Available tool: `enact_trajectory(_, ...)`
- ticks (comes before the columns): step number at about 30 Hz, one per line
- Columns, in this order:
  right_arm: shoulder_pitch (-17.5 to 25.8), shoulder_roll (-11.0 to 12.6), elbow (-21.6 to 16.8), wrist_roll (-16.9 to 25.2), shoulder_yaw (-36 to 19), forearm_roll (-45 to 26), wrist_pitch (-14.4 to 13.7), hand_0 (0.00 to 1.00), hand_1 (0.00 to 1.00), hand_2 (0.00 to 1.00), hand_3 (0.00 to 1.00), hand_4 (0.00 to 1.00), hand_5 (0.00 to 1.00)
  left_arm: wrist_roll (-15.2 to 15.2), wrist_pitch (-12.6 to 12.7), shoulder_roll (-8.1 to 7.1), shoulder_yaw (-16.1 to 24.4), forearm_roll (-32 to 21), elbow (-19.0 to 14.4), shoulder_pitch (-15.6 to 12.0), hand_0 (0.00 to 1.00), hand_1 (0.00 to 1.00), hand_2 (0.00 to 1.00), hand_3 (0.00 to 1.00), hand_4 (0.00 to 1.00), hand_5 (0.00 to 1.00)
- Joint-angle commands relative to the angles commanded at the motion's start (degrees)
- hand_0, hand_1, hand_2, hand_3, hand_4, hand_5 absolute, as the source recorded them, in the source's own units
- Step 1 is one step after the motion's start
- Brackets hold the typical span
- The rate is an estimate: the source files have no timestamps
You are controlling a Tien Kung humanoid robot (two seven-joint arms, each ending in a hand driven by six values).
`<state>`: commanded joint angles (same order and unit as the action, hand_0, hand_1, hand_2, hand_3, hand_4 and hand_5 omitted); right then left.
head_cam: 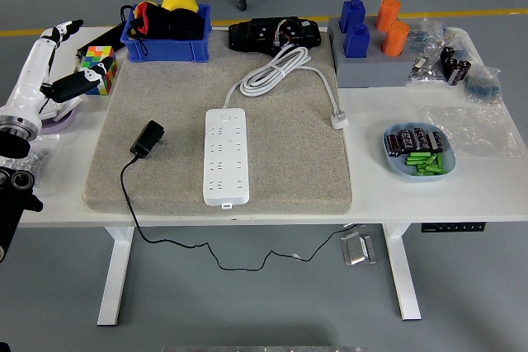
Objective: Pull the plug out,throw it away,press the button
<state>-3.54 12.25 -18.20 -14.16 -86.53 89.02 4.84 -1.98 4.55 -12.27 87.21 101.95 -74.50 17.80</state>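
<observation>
A white power strip (pixel 225 155) lies lengthwise on the grey mat (pixel 289 162), its white cable (pixel 280 68) coiled behind it and ending in a white plug (pixel 338 119). A black plug adapter (pixel 148 138) lies on the mat to the left of the strip, out of any socket, with its thin black cord (pixel 132 212) hanging over the near edge. My left hand (pixel 59 68) is at the table's far left edge, white-covered, fingers spread and empty, well left of the adapter. My right arm is out of view.
A colour cube (pixel 98 68) sits next to my left hand. A blue bin (pixel 165 43) with items, a black device (pixel 274 35), a grey block with blue and orange pieces (pixel 371 72), plastic bags (pixel 470 113) and a blue dish (pixel 392 162) of batteries line the back and right.
</observation>
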Motion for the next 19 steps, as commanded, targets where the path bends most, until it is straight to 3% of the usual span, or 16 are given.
enact_trajectory(19, -0.08, 0.28, 0.04, 0.00, 0.47, -0.21, 0.00, 0.767, 0.729, 0.724, 0.713, 0.883, 0.658, -0.08, -0.07, -0.13, -0.63, -0.09, 0.12, 0.22, 0.944, 0.957, 0.918, 0.889, 0.776, 0.360)
